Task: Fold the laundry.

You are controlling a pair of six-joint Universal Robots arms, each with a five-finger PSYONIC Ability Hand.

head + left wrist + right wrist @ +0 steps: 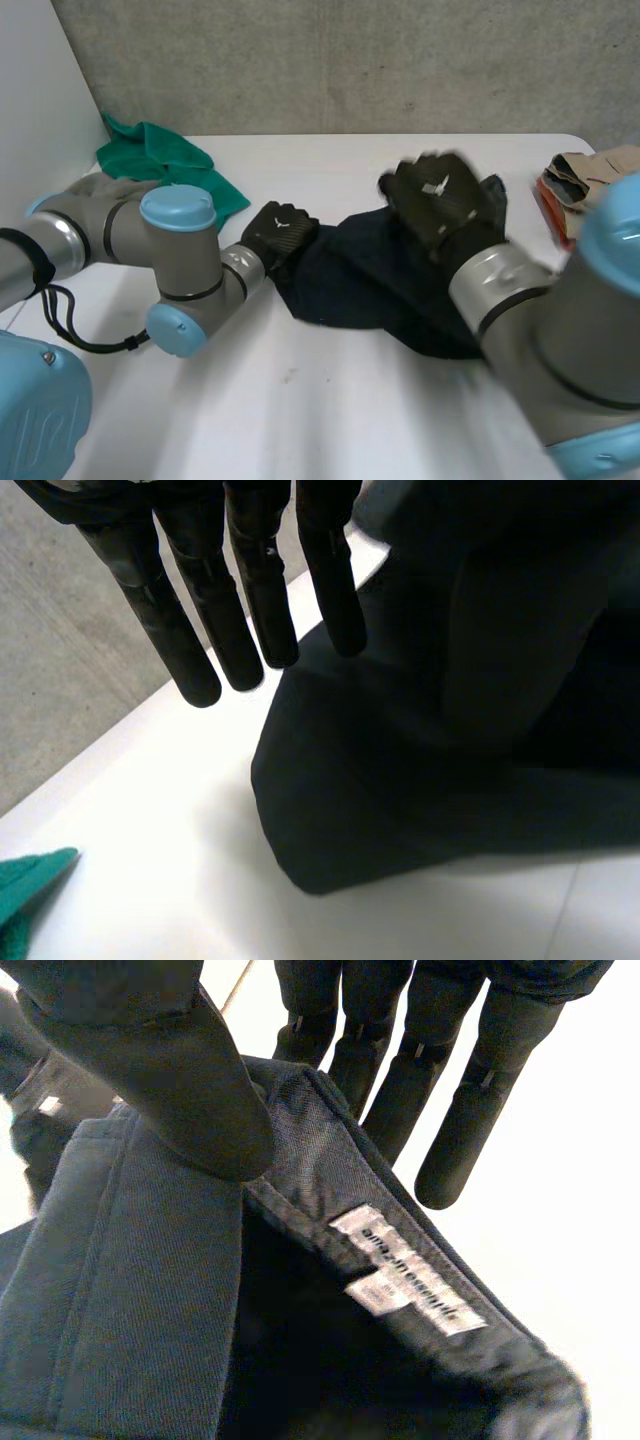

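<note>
At the upper left of the head view I see a crumpled green cloth [165, 160] lying unfolded on the white surface [330, 400]. Just right of it, my left hand [278, 235] sits at the left edge of the dark navy garment [370, 275], which lies bunched in the middle of the frame. Its wrist view shows the fingers [250, 610] straight, tips at the garment's edge, holding nothing. Right of centre, my right hand [440, 205] is over the garment's far side. In its wrist view the thumb [170, 1080] and fingers [470, 1130] appear to pinch the waistband [330, 1160] near the label [410, 1270]. At the far right edge lies a tan pile [585, 180]. I judge the fold barely begun: the garment needs spreading flat, and the green cloth is untouched.
</note>
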